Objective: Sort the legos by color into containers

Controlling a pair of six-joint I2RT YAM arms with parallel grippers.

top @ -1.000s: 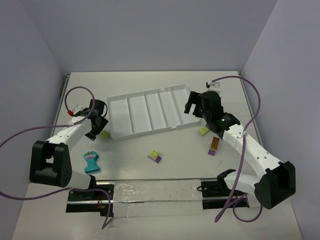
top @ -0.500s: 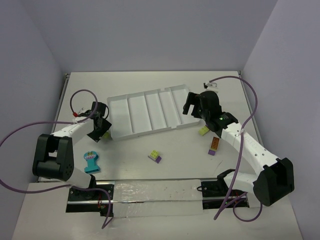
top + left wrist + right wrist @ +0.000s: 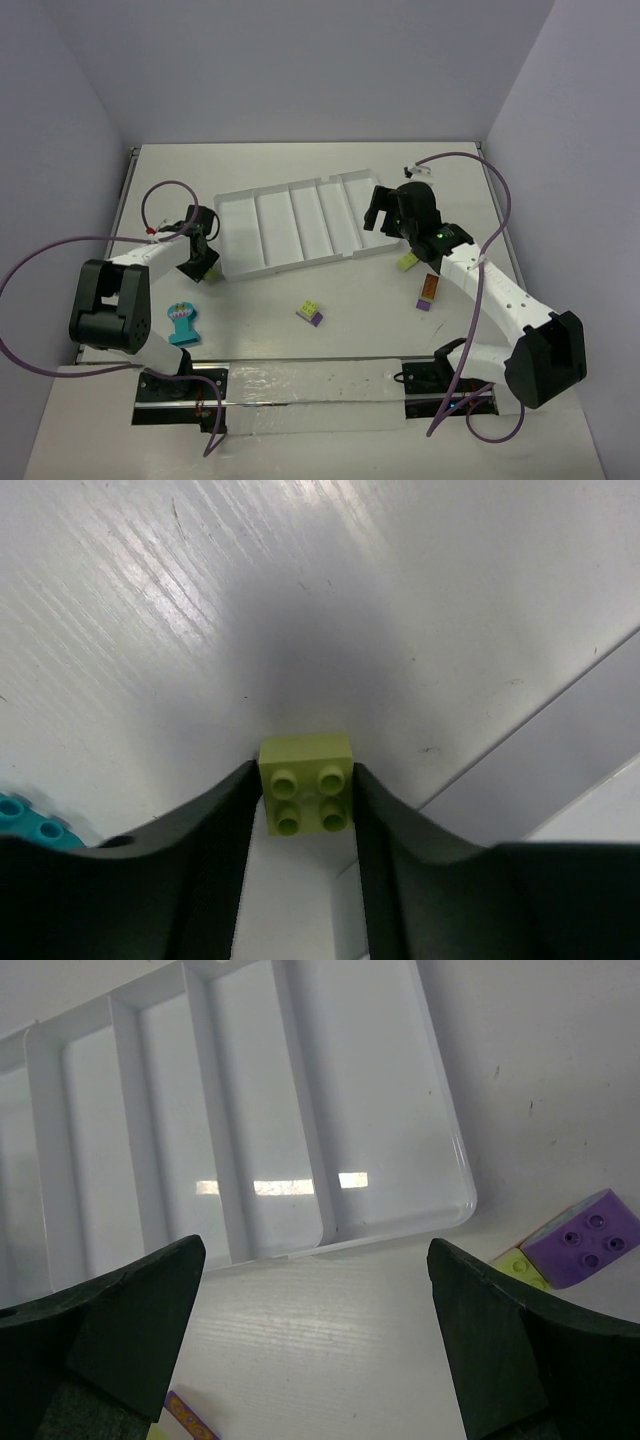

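My left gripper (image 3: 305, 802) is shut on a lime green lego (image 3: 306, 783), one dark finger pressed against each side, on the table just left of the white tray (image 3: 275, 225) of long containers. In the top view this gripper (image 3: 199, 262) covers the brick. My right gripper (image 3: 392, 218) hovers open over the tray's right end, with nothing between its fingers (image 3: 120, 1305). Other legos lie loose: a teal comb-like piece (image 3: 183, 323), a lime-and-purple brick (image 3: 310, 313), another lime-and-purple one (image 3: 407, 261) and an orange-brown one with purple (image 3: 428, 290).
The tray's compartments (image 3: 260, 1140) show no bricks inside. A purple brick (image 3: 585, 1238) on a lime one (image 3: 518, 1265) lies just off the tray's corner. Cables loop beside both arms. A foil-covered strip (image 3: 300, 385) runs along the near edge.
The left gripper's jaws have come together onto the lime green lego beside the tray. The right gripper has drifted slightly left toward the tray and stays open.
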